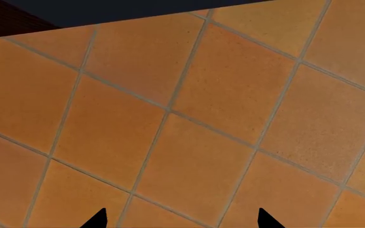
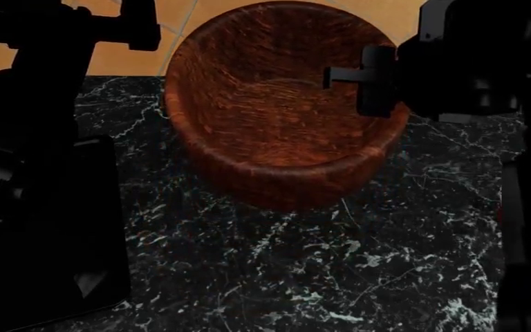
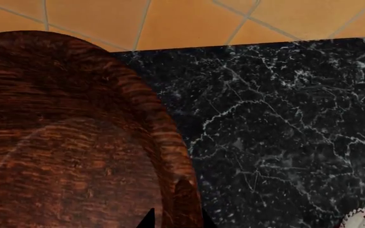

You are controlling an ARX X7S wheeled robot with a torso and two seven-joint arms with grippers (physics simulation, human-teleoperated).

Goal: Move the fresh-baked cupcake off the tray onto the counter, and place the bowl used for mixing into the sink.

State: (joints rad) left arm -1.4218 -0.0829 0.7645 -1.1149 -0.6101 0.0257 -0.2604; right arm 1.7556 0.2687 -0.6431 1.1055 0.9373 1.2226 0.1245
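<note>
The right hand (image 3: 175, 219) grips the bowl (image 2: 279, 104) by its rim, one finger inside and one outside, above the bench (image 2: 339, 270). The left hand (image 1: 181, 219) hangs open over floor tiles (image 1: 169, 118), well apart from the bowl.

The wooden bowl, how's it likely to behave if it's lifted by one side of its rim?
The bowl looks rigid: thick wooden walls with grain, so it shouldn't flex. It seems fairly heavy for its size, so held at one side by the right end effector, which straddles the rim in the right wrist view, it may tilt or swing. Smooth wood could slip.
</note>
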